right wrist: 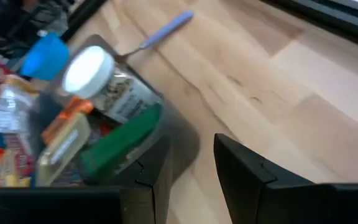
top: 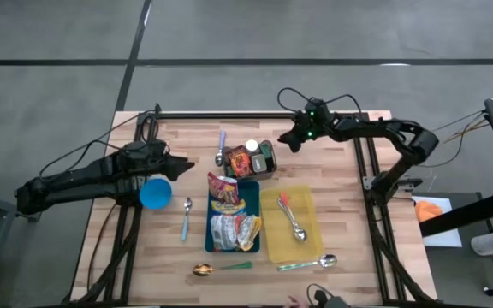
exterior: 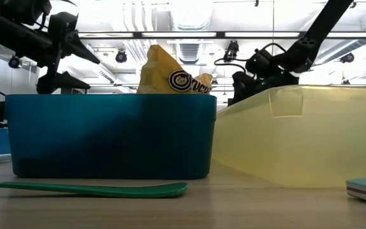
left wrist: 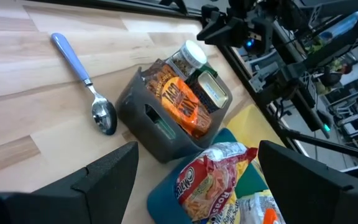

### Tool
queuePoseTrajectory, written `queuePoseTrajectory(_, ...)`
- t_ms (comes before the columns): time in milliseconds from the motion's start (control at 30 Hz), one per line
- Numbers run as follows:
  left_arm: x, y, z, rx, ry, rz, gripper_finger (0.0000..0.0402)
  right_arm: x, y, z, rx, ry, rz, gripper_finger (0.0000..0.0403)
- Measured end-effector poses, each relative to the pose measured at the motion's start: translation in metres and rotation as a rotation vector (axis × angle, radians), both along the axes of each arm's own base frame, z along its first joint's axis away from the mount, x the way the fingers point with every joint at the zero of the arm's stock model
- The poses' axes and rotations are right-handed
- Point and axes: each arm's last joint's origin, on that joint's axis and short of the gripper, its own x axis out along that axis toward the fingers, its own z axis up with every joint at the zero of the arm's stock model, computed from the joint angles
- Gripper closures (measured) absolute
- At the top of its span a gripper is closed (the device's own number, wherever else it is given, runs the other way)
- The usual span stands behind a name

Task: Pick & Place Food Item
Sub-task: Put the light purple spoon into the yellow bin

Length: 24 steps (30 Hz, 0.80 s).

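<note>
Matt wood under glossy plastic and shiny metal

The tabletop (top: 341, 180) is pale, smooth wood with visible grain; the blue bin (exterior: 110, 137) and yellow tray (top: 308, 244) look like smooth plastic, the snack bag (left wrist: 213, 180) is glossy crinkled foil, and the spoon (left wrist: 103, 117) has a polished metal bowl.

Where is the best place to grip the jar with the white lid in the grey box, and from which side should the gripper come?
Probably by the white lid, coming from above. The jar leans in the grey box, with packets pressed against it, so only its top stands free. The right gripper is nearest.
</note>
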Motion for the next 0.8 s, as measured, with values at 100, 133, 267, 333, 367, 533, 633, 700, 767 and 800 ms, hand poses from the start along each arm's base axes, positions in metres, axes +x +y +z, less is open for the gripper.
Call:
queuePoseTrajectory(100, 0.0, 0.0, 0.0, -0.003, -0.002, 0.001, 0.0066, -0.002, -0.002, -0.003, 0.028, -0.009, 0.022, 0.0287)
queuePoseTrajectory(133, 0.0, 0.0, 0.0, -0.003, -0.002, 0.002, 0.0066, -0.002, -0.002, -0.004, 0.035, -0.009, 0.025, 0.0287)
queuePoseTrajectory(267, 0.0, 0.0, 0.0, -0.007, -0.005, 0.0, 0.0066, -0.003, -0.003, -0.003, 0.035, -0.017, 0.033, 0.0287)
queuePoseTrajectory(333, 0.0, 0.0, 0.0, -0.028, -0.013, 0.005, 0.0066, -0.002, -0.003, -0.003, 0.038, -0.02, 0.03, 0.0287)
queuePoseTrajectory(367, 0.0, 0.0, 0.001, -0.036, -0.02, 0.002, 0.0066, -0.002, -0.003, -0.003, 0.037, -0.022, 0.03, 0.0287)
queuePoseTrajectory(533, 0.006, 0.0, 0.018, -0.05, -0.067, -0.03, 0.0066, -0.002, -0.003, -0.003, 0.037, -0.022, 0.03, 0.0287)
queuePoseTrajectory(633, 0.012, 0.003, 0.034, -0.038, -0.058, -0.036, 0.0066, -0.002, -0.003, -0.003, 0.037, -0.022, 0.03, 0.0287)
queuePoseTrajectory(700, 0.017, 0.005, 0.04, -0.066, -0.016, -0.028, 0.0066, -0.002, -0.003, -0.003, 0.037, -0.022, 0.03, 0.0287)
queuePoseTrajectory(767, 0.022, 0.006, 0.046, -0.117, 0.041, -0.012, 0.0066, -0.002, -0.003, -0.002, 0.036, -0.022, 0.03, 0.0287)
queuePoseTrajectory(800, 0.024, 0.007, 0.048, -0.139, 0.07, -0.002, 0.0066, -0.002, -0.003, -0.002, 0.036, -0.022, 0.03, 0.0287)
